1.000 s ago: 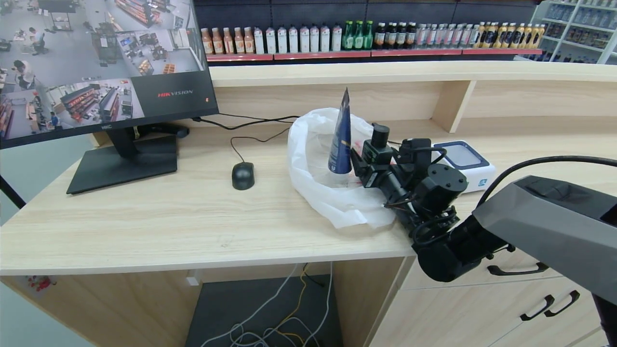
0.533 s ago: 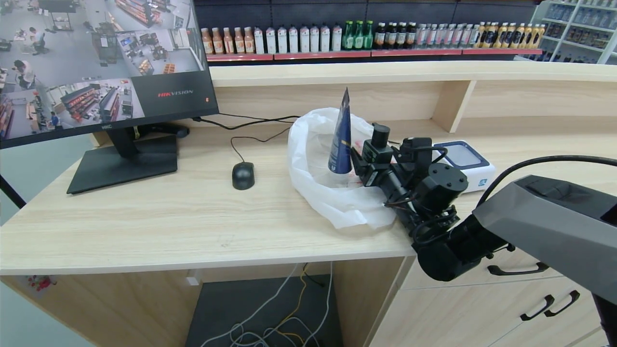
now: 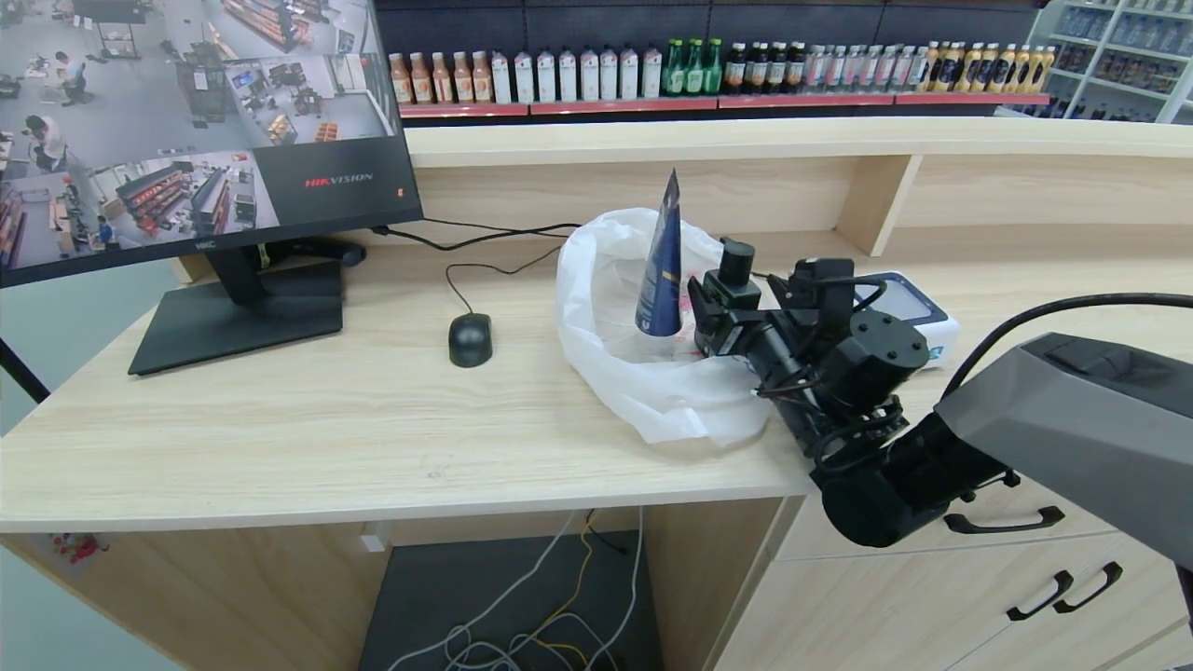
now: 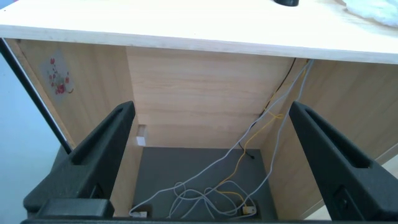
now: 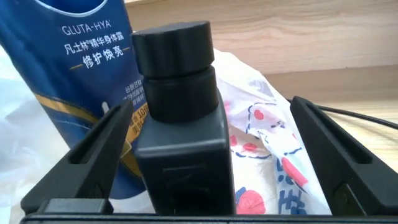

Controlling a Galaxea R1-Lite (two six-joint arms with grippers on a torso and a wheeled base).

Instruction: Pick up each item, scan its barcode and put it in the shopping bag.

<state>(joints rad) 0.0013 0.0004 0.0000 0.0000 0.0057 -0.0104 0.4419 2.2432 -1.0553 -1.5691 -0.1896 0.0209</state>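
A white shopping bag (image 3: 634,373) lies open on the wooden counter. A blue tube (image 3: 660,266) stands cap-down inside it, also close up as the blue tube (image 5: 81,93). Beside it stands a black bottle (image 3: 733,280) with a round cap, seen as the black bottle (image 5: 180,124). A red-and-white pattern is printed behind them on the bag. My right gripper (image 3: 718,321) is at the bag's right side, open, its fingers (image 5: 93,149) wide on either side of the black bottle without pressing it. My left gripper (image 4: 211,109) hangs open below the counter's front edge.
A white scanner box (image 3: 909,312) with a dark window sits right of the bag, partly behind my right arm. A mouse (image 3: 470,339) and a monitor (image 3: 186,130) stand to the left. Cables (image 4: 211,186) lie under the counter.
My right arm has drawn back a little to the right, away from the bag. The blue tube and the black bottle have stayed in place.
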